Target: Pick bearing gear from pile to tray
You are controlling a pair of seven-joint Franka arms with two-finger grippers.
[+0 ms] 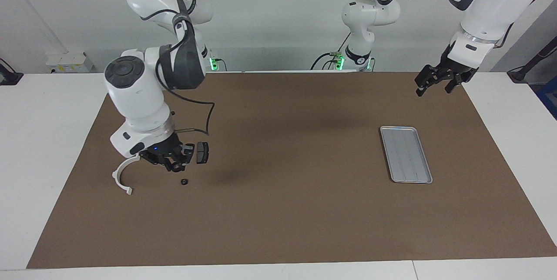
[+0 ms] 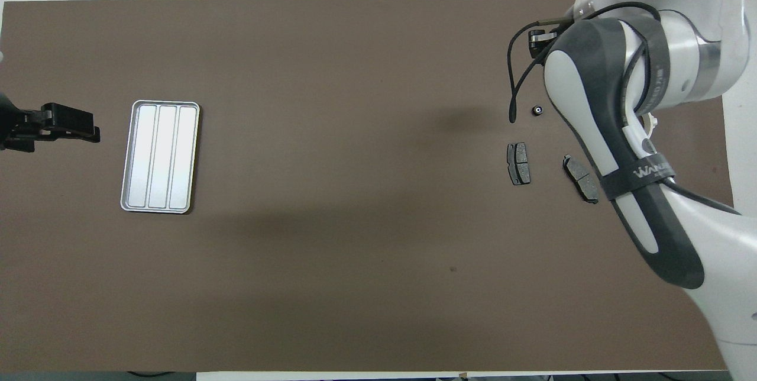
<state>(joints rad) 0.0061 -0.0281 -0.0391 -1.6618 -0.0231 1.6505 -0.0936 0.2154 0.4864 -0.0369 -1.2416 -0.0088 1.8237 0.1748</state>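
Observation:
My right gripper (image 1: 176,165) hangs in the air above the pile, shut on a small dark round piece, the bearing gear (image 1: 176,168). Below it on the mat lie a white half-ring bracket (image 1: 121,177), another small black round piece (image 1: 184,181) (image 2: 537,110) and two dark brake pads (image 1: 202,152) (image 2: 518,163) (image 2: 581,178). The ribbed silver tray (image 1: 406,154) (image 2: 161,156) lies toward the left arm's end of the table, with nothing in it. My left gripper (image 1: 438,83) (image 2: 94,126) waits open in the air beside the tray.
A brown mat (image 1: 287,210) covers the table, with white tabletop (image 1: 48,149) showing around it. The right arm's black cable (image 1: 204,119) loops down near the pile. The arm itself hides most of the bracket in the overhead view.

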